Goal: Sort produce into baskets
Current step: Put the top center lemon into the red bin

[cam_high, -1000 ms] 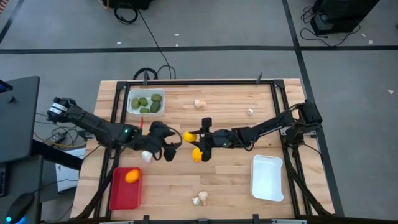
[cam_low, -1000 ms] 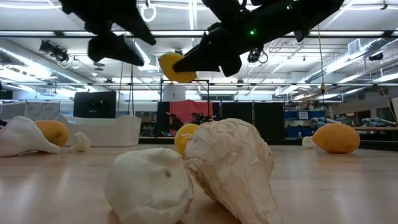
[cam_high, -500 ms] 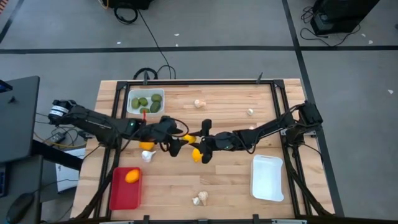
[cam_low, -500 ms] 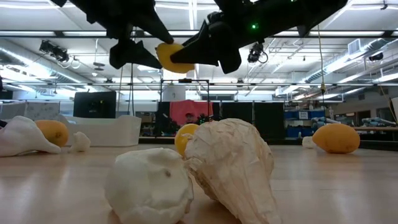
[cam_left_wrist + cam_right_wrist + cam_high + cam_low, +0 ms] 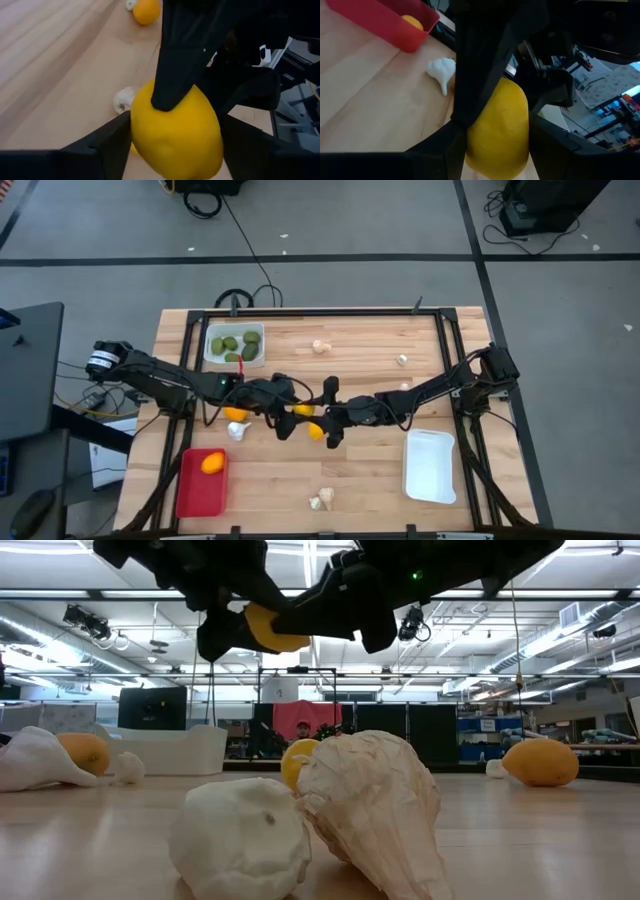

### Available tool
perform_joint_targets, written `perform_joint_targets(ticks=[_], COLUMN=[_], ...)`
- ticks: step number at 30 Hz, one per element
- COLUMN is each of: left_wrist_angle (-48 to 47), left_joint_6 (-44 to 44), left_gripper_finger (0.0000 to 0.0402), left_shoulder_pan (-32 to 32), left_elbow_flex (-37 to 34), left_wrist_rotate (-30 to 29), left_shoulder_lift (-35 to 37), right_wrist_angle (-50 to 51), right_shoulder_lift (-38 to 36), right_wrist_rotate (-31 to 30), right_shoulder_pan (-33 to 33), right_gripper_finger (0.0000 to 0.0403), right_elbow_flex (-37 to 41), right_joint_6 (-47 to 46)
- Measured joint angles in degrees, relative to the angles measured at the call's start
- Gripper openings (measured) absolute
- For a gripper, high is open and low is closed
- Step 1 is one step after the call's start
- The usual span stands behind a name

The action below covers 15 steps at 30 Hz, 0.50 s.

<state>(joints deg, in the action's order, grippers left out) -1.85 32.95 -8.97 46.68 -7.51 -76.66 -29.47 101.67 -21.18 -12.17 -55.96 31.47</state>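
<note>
A yellow fruit (image 5: pixel 303 410) hangs in the air over the table's middle, between both grippers. My left gripper (image 5: pixel 287 413) comes from the left and my right gripper (image 5: pixel 322 412) from the right; the right is shut on it and the left is closing on it. The fruit fills both wrist views (image 5: pixel 175 135) (image 5: pixel 497 130). A second yellow fruit (image 5: pixel 316 431) lies on the table just below. An orange fruit (image 5: pixel 235 413) and a garlic piece (image 5: pixel 237 431) lie beside the left arm. The red tray (image 5: pixel 195 495) holds one orange fruit (image 5: pixel 211 463). The far white tray (image 5: pixel 212 356) holds green fruits (image 5: pixel 240 345). My left gripper has the yellow fruit's two sides (image 5: pixel 137 135) between its two fingers (image 5: pixel 112 145), coming slanted down from the table's left. The fruit is clear of the table. My right gripper pinches the same fruit's sides (image 5: pixel 520 125) between its fingers (image 5: pixel 452 145), level from the table's right and crosswise to the left fingers; one of its fingers (image 5: pixel 175 65) lies over the fruit's top.
An empty white tray (image 5: pixel 431 465) stands at the near right. Garlic pieces lie at the far middle (image 5: pixel 320 346), far right (image 5: pixel 402 360) and near edge (image 5: pixel 321 500); the near-edge pieces fill the low view's foreground (image 5: pixel 370 810).
My left gripper has gone toward the table's right, up to the yellow fruit that my right gripper holds in the air, and now has its fingers on both sides of it. My right gripper has stayed about where it was, with the fruit clear of the table.
</note>
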Motion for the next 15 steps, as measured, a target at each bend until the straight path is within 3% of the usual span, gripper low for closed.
perform_joint_targets(ticks=[5,9,15], left_wrist_angle=[0.0,-1.5,-11.9], left_joint_6=[-0.9,-1.2,-3.5], left_gripper_finger=[0.0215,0.0216,0.0224], left_shoulder_pan=[0.0,0.0,-0.1], left_elbow_flex=[0.0,0.0,-0.1], left_wrist_rotate=[0.1,0.2,0.4], left_shoulder_lift=[0.3,1.1,5.1], right_wrist_angle=[0.8,0.7,0.8], right_shoulder_lift=[-0.1,-0.1,-0.1], right_wrist_rotate=[0.8,2.8,3.1], right_shoulder_pan=[0.0,-0.3,-2.2], right_gripper_finger=[0.0205,0.021,0.021], right_elbow_flex=[0.0,-0.2,-0.1], right_joint_6=[0.0,-0.4,-10.8])
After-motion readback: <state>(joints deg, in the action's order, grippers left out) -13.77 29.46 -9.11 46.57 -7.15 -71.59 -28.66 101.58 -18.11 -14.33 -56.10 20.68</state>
